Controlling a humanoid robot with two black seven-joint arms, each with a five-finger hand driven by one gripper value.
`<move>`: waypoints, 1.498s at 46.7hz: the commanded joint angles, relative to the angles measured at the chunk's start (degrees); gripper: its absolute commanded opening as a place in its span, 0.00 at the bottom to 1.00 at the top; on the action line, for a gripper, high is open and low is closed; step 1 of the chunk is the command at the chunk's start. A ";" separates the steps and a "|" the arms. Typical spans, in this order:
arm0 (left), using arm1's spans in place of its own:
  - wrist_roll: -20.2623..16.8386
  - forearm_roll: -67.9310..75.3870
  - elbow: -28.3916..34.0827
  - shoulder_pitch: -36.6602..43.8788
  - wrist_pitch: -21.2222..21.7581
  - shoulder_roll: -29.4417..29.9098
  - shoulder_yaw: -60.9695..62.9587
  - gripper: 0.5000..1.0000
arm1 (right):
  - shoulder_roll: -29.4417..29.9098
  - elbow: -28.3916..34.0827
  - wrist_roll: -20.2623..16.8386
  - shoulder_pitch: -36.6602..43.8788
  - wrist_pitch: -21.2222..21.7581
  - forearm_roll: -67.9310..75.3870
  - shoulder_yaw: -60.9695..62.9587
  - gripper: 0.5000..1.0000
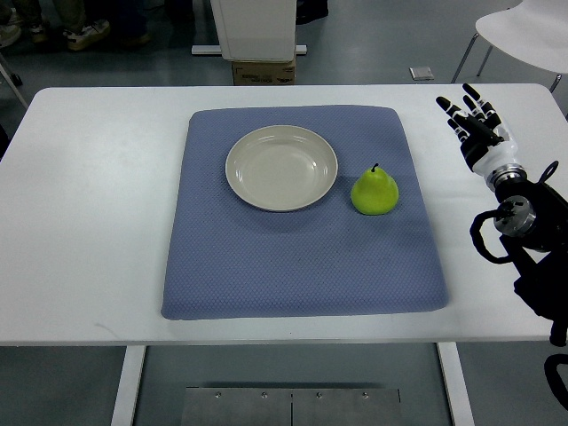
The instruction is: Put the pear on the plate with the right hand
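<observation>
A green pear [374, 191] stands upright on the blue mat [302, 266], just right of a cream plate [281, 167] that holds nothing. My right hand [470, 120] hovers over the table's right side, well to the right of the pear and off the mat. Its black fingers [454, 114] are stretched out and hold nothing. The right arm comes in from the lower right edge. No left arm shows.
The white table [89, 222] carries the mat in its middle. Beyond the far edge are a white chair [524, 31], a cardboard box [263, 71] under a white stand, and people's shoes [84, 34] at the top left.
</observation>
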 commanded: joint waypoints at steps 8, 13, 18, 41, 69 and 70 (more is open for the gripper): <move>-0.09 0.00 -0.09 -0.26 -0.16 0.00 0.00 1.00 | -0.43 0.00 0.00 -0.42 0.08 0.00 0.00 1.00; 0.00 0.00 -0.09 -0.35 -0.16 0.00 0.00 1.00 | -0.43 0.09 0.00 -0.25 0.08 0.00 0.00 1.00; 0.00 0.00 0.00 -0.35 -0.07 0.00 0.00 1.00 | -0.43 0.09 0.00 -0.07 0.26 0.00 0.00 1.00; 0.00 0.00 0.00 0.44 -0.07 0.00 0.00 1.00 | -1.66 0.18 0.35 0.37 0.43 -0.09 -2.90 1.00; 0.00 0.00 0.00 0.44 -0.07 0.00 0.00 1.00 | -1.66 -0.18 -0.26 0.90 0.43 0.00 -2.98 1.00; 0.00 0.00 0.00 0.44 -0.07 0.00 0.00 1.00 | -1.75 -0.26 -0.26 0.98 0.43 0.00 -2.99 1.00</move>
